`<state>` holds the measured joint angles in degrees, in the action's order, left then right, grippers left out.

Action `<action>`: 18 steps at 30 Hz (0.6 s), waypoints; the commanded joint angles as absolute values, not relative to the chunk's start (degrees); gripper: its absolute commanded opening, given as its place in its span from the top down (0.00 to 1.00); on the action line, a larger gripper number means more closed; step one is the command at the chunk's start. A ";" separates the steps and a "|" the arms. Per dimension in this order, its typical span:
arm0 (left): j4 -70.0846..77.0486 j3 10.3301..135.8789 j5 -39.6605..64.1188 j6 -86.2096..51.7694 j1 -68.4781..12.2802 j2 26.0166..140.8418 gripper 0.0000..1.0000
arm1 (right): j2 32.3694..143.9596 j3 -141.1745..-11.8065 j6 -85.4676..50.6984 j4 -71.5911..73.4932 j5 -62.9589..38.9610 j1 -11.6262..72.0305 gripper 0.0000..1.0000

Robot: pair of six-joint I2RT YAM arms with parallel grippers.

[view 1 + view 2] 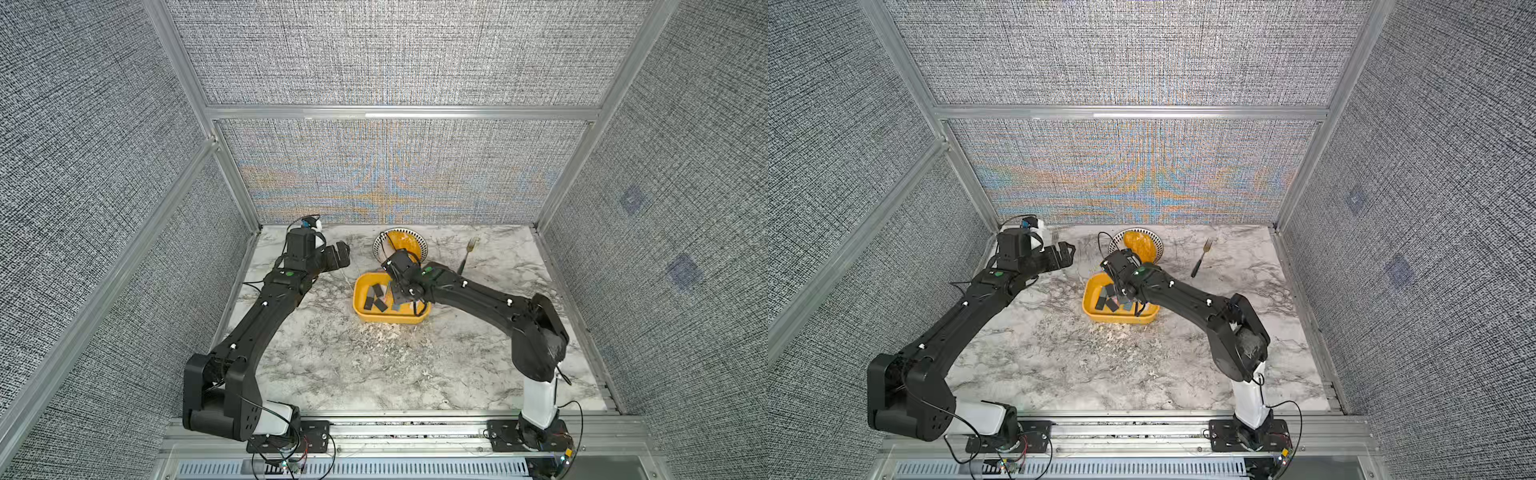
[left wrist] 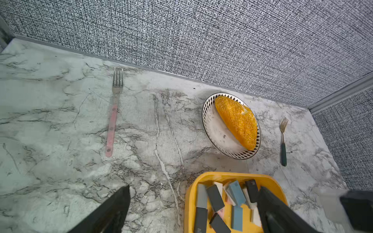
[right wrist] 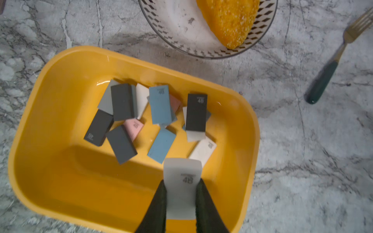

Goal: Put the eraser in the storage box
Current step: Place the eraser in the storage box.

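Here we see the right gripper (image 3: 181, 183) clamped on a pale eraser (image 3: 182, 168) over the storage box (image 3: 66, 177), where other erasers (image 3: 161, 105) already lie. In a top view the left gripper (image 1: 340, 254), jaws apart, hangs at ten o'clock from the box; the plate (image 1: 423, 245) sits at twelve o'clock.

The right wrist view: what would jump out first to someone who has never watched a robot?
The bright yellow storage box near the middle of the table stands out first, with a jumble of grey, blue, pink and white erasers in it. Over it, the right gripper pinches a pale eraser. Just beyond the box sits a patterned plate holding golden bread.
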<state>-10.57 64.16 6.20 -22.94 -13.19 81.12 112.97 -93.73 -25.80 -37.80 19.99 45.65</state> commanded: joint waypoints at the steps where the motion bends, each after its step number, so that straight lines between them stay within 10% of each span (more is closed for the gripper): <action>1: -10.72 64.52 4.63 -22.44 -13.16 81.67 0.00 | 115.00 -95.63 -20.64 -34.11 16.88 44.61 0.78; 18: -10.72 64.78 3.78 -22.35 -13.14 83.74 0.00 | 123.50 -101.24 -17.75 -31.01 9.36 41.02 0.77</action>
